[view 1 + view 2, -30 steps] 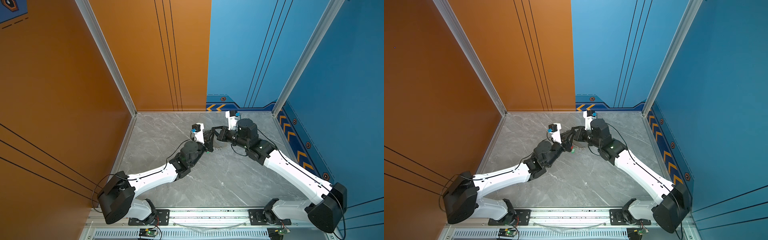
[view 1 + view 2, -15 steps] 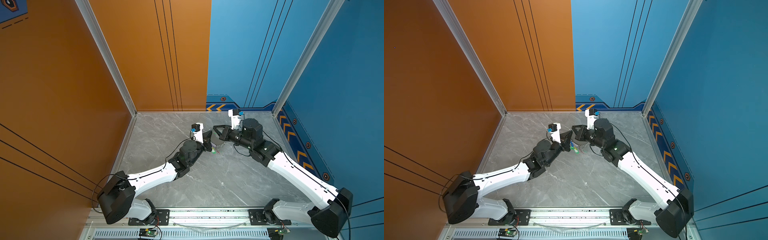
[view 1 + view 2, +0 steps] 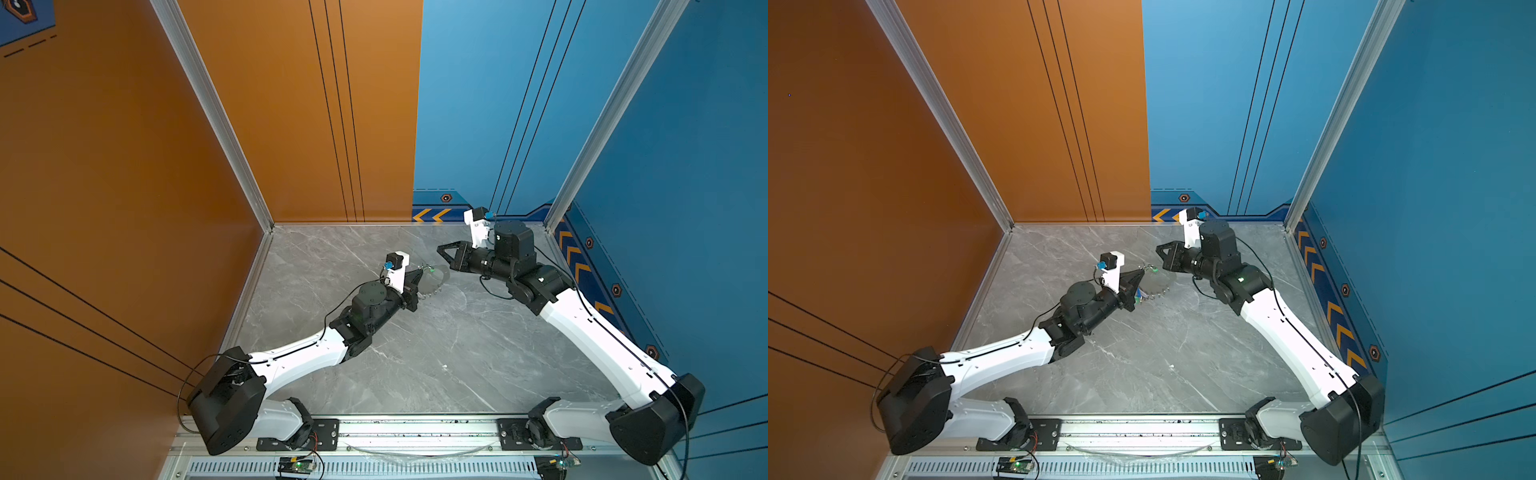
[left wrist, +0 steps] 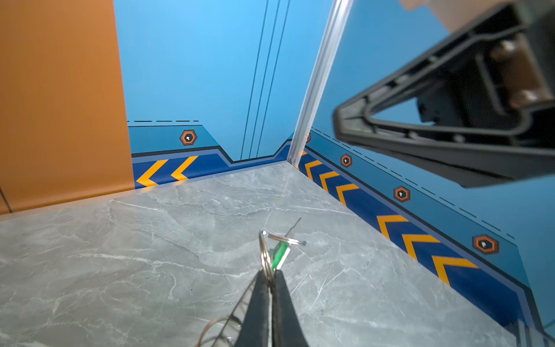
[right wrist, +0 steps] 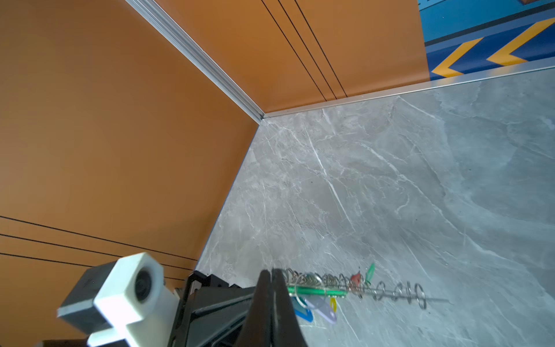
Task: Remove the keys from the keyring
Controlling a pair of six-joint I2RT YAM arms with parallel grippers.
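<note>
Near the middle of a top view, on the far half of the grey marble table (image 3: pixel 1142 365), the keyring (image 3: pixel 1160 294) is sticking out from the tip of the left gripper (image 3: pixel 1142 273) — a flat greyish oval with little silver rings fringing its edge. Low in the centre of the left wrist view, the jaws are pinching shut on one of those small silver rings, and a green tag (image 4: pixel 280 254) is poking up right beside the pinch. The keys (image 5: pixel 326 306) are all dangling from the ring as far as I can see. In the lower middle of the right wrist view, where the ring is showing edge-on, a red tag (image 5: pixel 356 278), a blue tag (image 5: pixel 303 312) and a yellow tag (image 5: pixel 332 303) are hanging along it. Whether its far edge is touching the table I cannot tell.

The right gripper (image 3: pixel 1158 249) is hovering just above the ring in both top views' frames, apart from it, jaws closed together on nothing that I can make out.

So I am judging the job as barely begun — no key is lying loose on the marble, and every one I can count is waiting to be worked off.
</note>
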